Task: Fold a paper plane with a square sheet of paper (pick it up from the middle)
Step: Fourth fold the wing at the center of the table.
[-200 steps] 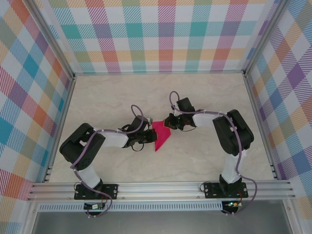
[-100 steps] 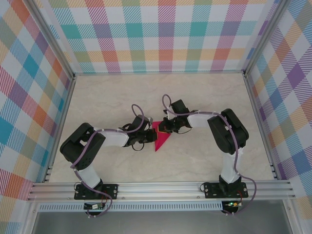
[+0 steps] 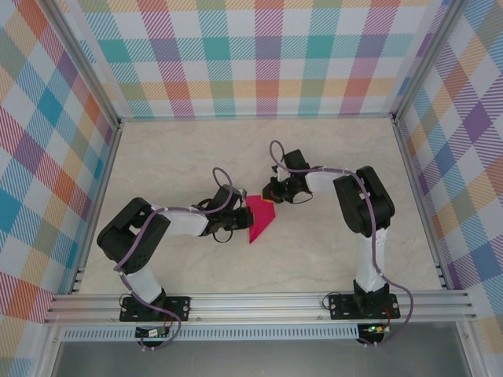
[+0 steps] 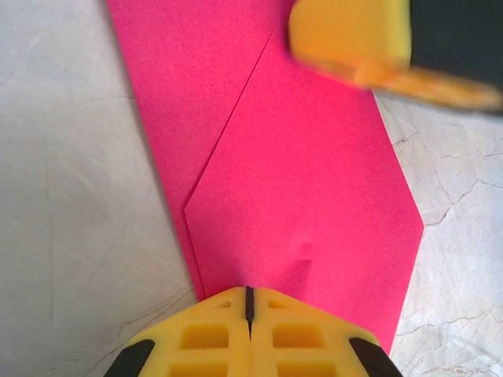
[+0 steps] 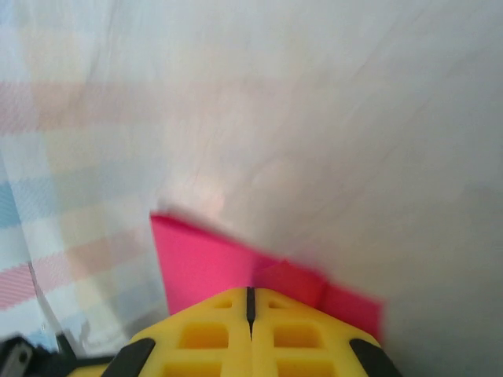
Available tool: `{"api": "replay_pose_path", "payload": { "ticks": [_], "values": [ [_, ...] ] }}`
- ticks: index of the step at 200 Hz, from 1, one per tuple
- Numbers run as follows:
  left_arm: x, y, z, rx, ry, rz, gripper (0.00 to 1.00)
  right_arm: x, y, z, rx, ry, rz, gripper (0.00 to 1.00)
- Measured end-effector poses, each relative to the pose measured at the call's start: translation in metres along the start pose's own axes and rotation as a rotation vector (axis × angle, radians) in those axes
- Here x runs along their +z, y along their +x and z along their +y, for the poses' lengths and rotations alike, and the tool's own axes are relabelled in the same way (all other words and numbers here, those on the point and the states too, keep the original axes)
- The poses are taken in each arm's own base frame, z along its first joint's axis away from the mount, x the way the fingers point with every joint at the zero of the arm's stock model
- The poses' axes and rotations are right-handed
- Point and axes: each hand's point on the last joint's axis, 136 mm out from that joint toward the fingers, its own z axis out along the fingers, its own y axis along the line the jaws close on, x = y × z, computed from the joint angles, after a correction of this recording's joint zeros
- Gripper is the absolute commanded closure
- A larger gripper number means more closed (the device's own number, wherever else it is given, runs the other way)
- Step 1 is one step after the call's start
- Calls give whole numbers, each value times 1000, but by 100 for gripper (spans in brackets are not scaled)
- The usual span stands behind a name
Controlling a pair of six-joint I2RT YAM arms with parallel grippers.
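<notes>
task thing: the pink paper (image 3: 260,218) lay flat at the centre of the top view, already folded into a pointed shape with its tip toward the lower left. it was on the marble-look table (image 3: 338,251), between the two arms.
folds seen: in the left wrist view a diagonal flap edge ran from upper centre down to lower left. a small pucker sat just above the fingertips.
left gripper: the left gripper (image 4: 250,310) had its jaws pressed together with nothing between them. its tip sat on the near edge of the paper at the bottom centre of its own view, apparently pinning it.
right gripper: the right gripper (image 5: 250,302) was likewise closed and empty. its tip was over the paper's corner, at the upper right of the paper in the top view. its wrist picture was blurred, so contact could not be confirmed.
step in hand: probably flattening a fold, one tip anchoring while the other pressed the crease.
doing it well: the anchoring tip should bear straight down. the pressing tip should run along the fold line with light, even pressure, because thin paper slides and buckles easily on a smooth top. the pucker should be smoothed outward, toward the free edge.
surroundings: plaid walls (image 3: 267,55) enclosed the table.
writing and brands: no readable label or logo was found on the paper, arms or walls.
</notes>
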Motion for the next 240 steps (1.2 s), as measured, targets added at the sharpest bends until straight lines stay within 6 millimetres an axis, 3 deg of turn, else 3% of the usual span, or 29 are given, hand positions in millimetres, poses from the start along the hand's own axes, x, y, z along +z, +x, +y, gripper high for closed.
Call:
{"api": "replay_pose_path", "payload": {
  "ticks": [26,67,85,114,131,158,212,240],
  "values": [
    [0,0,0,1,4,-4,100,-4,-28,-8,35,25,-39,98],
    [0,-1,-1,2,8,-8,100,-16,-35,-12,35,94,-87,97],
    [1,-1,-1,2,7,-6,100,-40,-19,-8,38,123,-120,97],
    [1,-1,-1,0,6,-5,100,-65,20,24,19,77,-132,97],
    [1,-1,0,-3,5,-4,100,-58,45,36,18,43,-93,98],
    [2,0,0,-6,7,-6,100,-38,85,34,57,42,2,98],
    [1,-1,0,-14,10,-9,100,-14,129,34,115,11,67,98],
    [1,-1,0,-28,10,-9,100,-8,136,49,98,-24,70,98]
  ]
}}
